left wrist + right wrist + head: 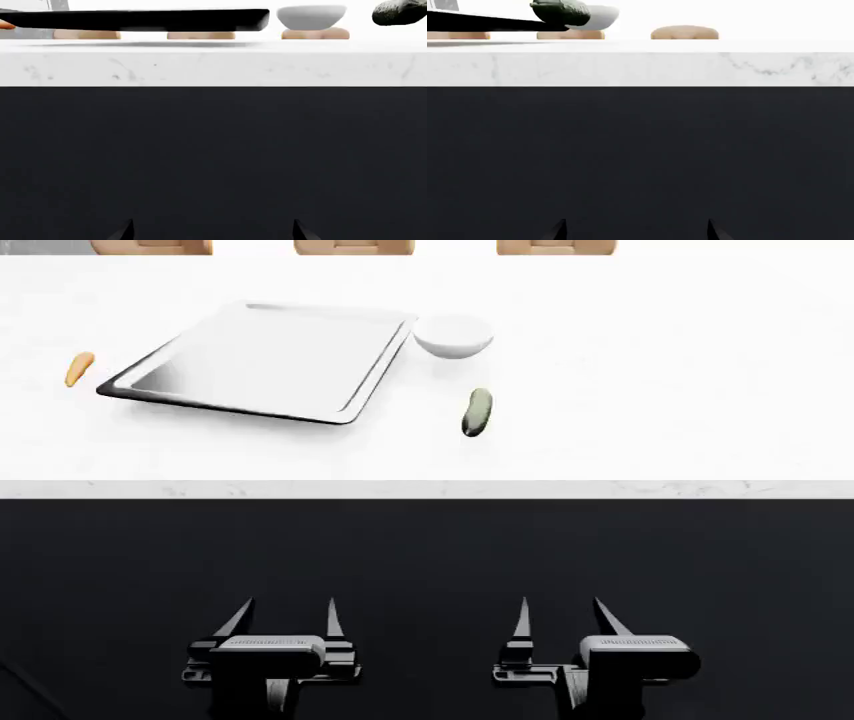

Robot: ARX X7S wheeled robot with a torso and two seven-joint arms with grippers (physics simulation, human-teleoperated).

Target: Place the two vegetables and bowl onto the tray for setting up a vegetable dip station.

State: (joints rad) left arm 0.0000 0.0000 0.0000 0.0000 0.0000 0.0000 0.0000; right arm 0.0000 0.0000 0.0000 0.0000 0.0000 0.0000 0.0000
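The silvery tray lies on the white counter at the back left, with nothing on it. The orange carrot lies left of the tray. The white bowl stands at the tray's far right corner. The dark green cucumber lies in front of the bowl. My left gripper and right gripper are both open and empty, low in front of the counter's dark face, well short of everything. The left wrist view shows the tray's rim, bowl and cucumber. The right wrist view shows the cucumber before the bowl.
The white marble counter edge runs across the view, with a dark cabinet front below it. Tan stool tops stand beyond the counter's far edge.
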